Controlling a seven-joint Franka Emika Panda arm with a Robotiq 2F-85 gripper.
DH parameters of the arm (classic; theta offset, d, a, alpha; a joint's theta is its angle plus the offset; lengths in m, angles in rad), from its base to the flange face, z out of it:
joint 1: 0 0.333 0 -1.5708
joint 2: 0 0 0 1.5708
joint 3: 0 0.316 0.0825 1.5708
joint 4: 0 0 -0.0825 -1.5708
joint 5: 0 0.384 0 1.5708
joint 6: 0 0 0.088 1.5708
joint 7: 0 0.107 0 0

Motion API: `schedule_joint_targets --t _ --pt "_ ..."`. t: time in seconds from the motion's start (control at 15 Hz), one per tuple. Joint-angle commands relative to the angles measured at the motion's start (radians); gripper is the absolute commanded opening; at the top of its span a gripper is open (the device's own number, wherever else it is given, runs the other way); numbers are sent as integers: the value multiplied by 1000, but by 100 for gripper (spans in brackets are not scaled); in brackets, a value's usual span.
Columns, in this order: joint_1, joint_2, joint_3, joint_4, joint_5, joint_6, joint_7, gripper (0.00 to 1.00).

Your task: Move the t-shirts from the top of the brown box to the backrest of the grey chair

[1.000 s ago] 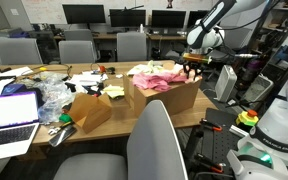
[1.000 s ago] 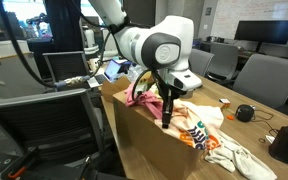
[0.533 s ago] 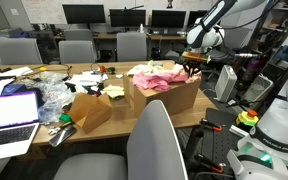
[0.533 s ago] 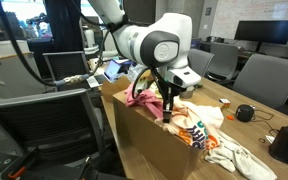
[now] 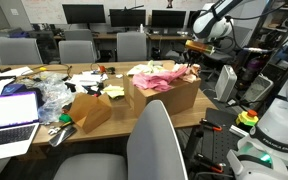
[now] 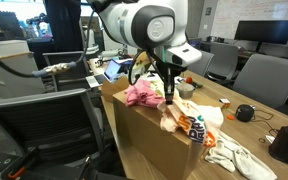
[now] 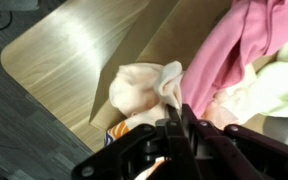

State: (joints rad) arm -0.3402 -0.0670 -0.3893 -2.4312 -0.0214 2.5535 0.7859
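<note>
A pile of t-shirts (image 5: 156, 75) lies on top of the brown box (image 5: 181, 96) on the wooden table. In an exterior view a pink t-shirt (image 6: 142, 94) lies on the box (image 6: 142, 140) and a cream t-shirt with an orange print (image 6: 186, 122) hangs from my gripper (image 6: 170, 97). In the wrist view my gripper (image 7: 176, 108) is shut on a fold of the cream t-shirt (image 7: 144, 85), with the pink t-shirt (image 7: 229, 50) beside it. A grey chair (image 5: 152, 140) stands in the foreground, its backrest bare.
A smaller open box (image 5: 89, 108), a laptop (image 5: 9, 110) and clutter sit on the table. A white cloth (image 6: 234, 156) and a black round object (image 6: 245, 112) lie on the table beside the box. A black mesh chair (image 6: 34, 115) stands close by. More grey chairs (image 5: 76, 50) stand behind.
My gripper has risen above the box, shut on the cream t-shirt, and pulled it up so that it hangs over the box's edge.
</note>
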Motion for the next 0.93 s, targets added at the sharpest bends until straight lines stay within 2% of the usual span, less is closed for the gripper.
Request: schedule_joint_targets --t 0.0,0.47,0.67,0.87 --pt "-30 -249 53 -109 -75 48 -3 2" --pt "-34 -641 210 -230 -13 -39 -137 2" --pt "-3 -783 286 -262 5 -127 -184 2" --pt "50 -866 367 -255 27 -212 -213 2"
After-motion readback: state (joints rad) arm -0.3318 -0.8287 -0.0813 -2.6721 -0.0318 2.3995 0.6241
